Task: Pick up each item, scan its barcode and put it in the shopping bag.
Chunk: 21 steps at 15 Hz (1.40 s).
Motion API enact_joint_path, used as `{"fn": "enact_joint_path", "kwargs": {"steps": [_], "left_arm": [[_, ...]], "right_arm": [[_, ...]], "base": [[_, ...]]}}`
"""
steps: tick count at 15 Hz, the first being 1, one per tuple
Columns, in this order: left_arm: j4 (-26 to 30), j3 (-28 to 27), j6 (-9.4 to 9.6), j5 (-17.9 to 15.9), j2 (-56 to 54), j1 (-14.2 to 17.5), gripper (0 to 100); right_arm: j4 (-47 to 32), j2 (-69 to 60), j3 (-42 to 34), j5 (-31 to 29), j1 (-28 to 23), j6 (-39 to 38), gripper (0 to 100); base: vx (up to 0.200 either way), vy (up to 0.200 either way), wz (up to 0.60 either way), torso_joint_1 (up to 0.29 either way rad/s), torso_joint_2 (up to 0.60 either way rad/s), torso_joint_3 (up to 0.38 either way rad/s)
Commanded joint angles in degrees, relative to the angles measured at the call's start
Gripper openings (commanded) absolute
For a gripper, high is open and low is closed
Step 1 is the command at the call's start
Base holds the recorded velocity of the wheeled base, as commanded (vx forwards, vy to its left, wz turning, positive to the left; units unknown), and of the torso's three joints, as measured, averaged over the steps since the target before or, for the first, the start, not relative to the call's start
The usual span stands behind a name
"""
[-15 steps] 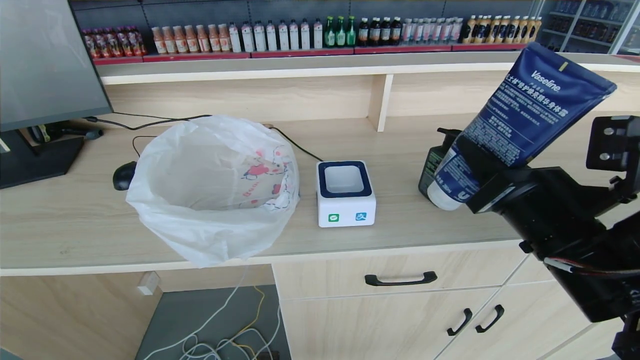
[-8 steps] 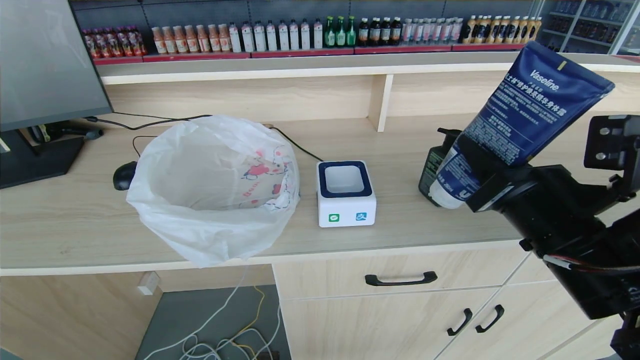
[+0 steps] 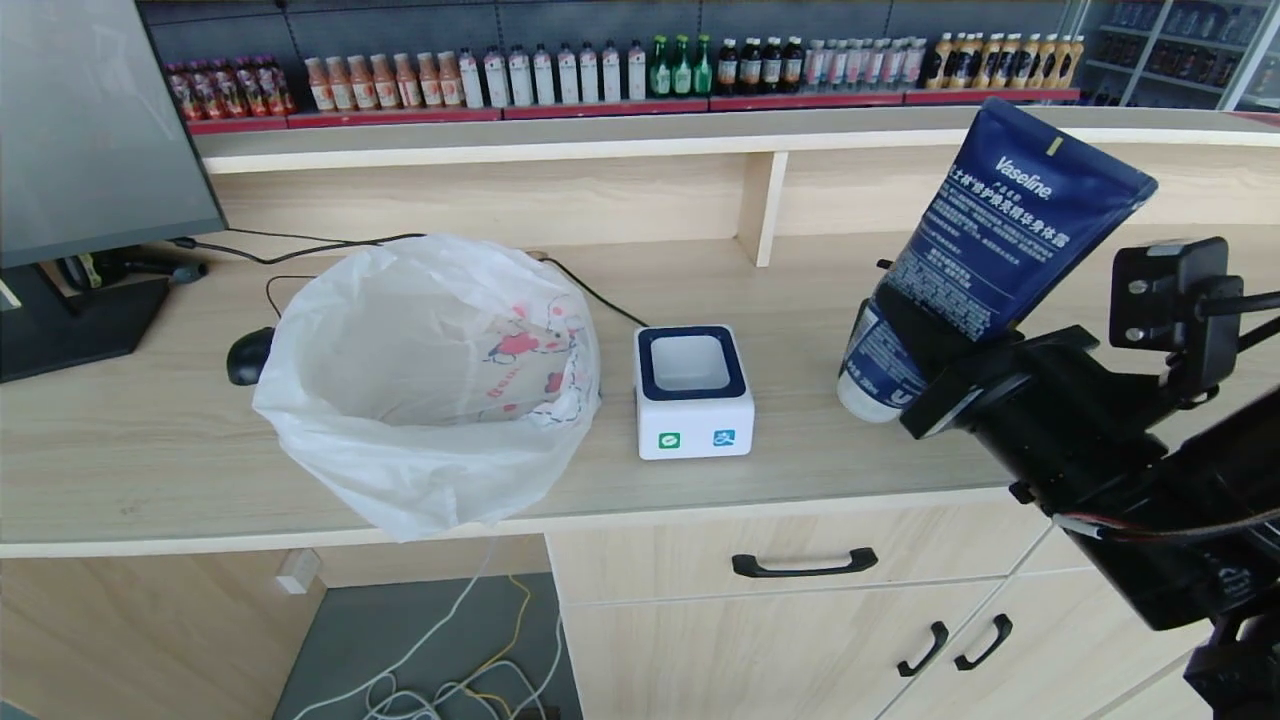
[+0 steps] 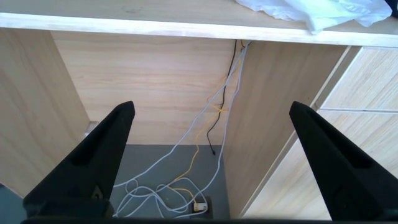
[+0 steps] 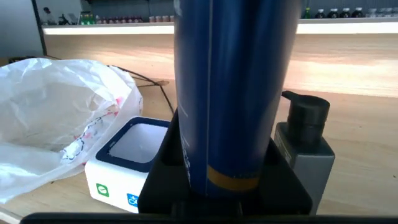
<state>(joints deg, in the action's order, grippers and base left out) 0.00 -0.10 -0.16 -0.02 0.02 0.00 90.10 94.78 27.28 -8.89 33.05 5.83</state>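
Currently the right pincer [image 3: 925,365] is clamped on a blue tube [image 3: 1005,235] near its cap end, one black finger on either side; the tube is held off the desk [image 3: 150,440], white cap down and flat crimped end up, leaning toward the robot's right; it sits to the right of the scanner [image 3: 692,392] and apart from it. In the right wrist view the tube [image 5: 233,93] stands straight up out of the pincer [image 5: 227,180], with a gold band low on its body; a dark pump bottle [image 5: 305,149] stands upright on the desk just beside and behind it, largely hidden by the tube in the head view. The scanner [image 5: 134,158] is a white box with a dark blue rim around its window, window facing up; just beside it on the left stands the shopping bag [image 3: 430,380], white plastic, mouth open upward, red print showing through its wall, its lower edge hanging over the front of the desk. A black mouse [image 3: 248,355] lies left of the bag; a monitor [image 3: 90,110] stands at the far left. The left pincer [image 4: 211,112] is below desk level, fingers [image 4: 93,162] wide apart and holding nothing, facing loose cables [image 4: 186,180] on the floor.
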Motion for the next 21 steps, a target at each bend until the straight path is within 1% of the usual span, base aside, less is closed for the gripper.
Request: {"fn": "enact_joint_path", "kwargs": {"steps": [1,3,5,9,11,15,16,17,18,19,21], "left_arm": [[0.0,0.0,-0.02,0.0,0.0,0.0,100],[0.0,0.0,-0.02,0.0,0.1,0.0,100],[0.0,0.0,-0.02,0.0,0.0,0.0,100],[0.0,0.0,-0.02,0.0,0.0,0.0,100],[0.0,0.0,-0.02,0.0,0.0,0.0,100],[0.0,0.0,-0.02,0.0,0.0,0.0,100],[0.0,0.0,-0.02,0.0,0.0,0.0,100],[0.0,0.0,-0.02,0.0,0.0,0.0,100],[0.0,0.0,-0.02,0.0,0.0,-0.1,100],[0.0,0.0,-0.02,0.0,0.0,-0.1,100],[0.0,0.0,-0.02,0.0,0.0,-0.1,100]], "right_arm": [[-0.1,1.4,1.5,0.0,-0.4,-0.1,0],[-0.1,1.9,2.2,-0.3,-1.3,-0.4,0],[-0.1,1.9,2.4,-0.3,-2.5,-0.5,0],[-0.1,-0.3,-0.9,0.6,-3.0,-0.8,0],[-0.1,0.1,0.6,0.7,-3.3,0.2,0],[-0.1,1.6,3.9,0.9,-4.0,11.0,0],[-0.1,2.4,6.5,2.1,-4.0,15.1,0],[-0.1,2.8,7.6,3.4,-4.0,16.8,0],[-0.1,4.4,9.2,9.2,-4.0,21.4,0],[-0.1,5.3,9.1,13.5,-4.3,23.7,0],[-0.1,7.1,9.1,18.2,-6.3,25.8,0]], "base": [[0.0,0.2,0.0,0.002,0.0,0.002],[0.0,0.2,0.0,0.017,0.0,0.005],[0.0,0.0,0.0,0.0,0.0,0.0],[0.0,0.0,0.0,0.0,0.0,0.0],[0.0,0.0,0.0,0.0,0.0,0.0],[0.0,0.0,0.0,0.0,0.0,0.0],[0.0,0.0,0.0,0.0,0.0,0.0],[0.0,0.0,0.0,0.0,0.0,0.0],[0.0,0.0,0.0,0.0,0.0,0.0],[0.0,0.0,0.0,0.0,0.0,0.0],[0.0,0.0,0.0,0.0,0.0,0.0]]}}
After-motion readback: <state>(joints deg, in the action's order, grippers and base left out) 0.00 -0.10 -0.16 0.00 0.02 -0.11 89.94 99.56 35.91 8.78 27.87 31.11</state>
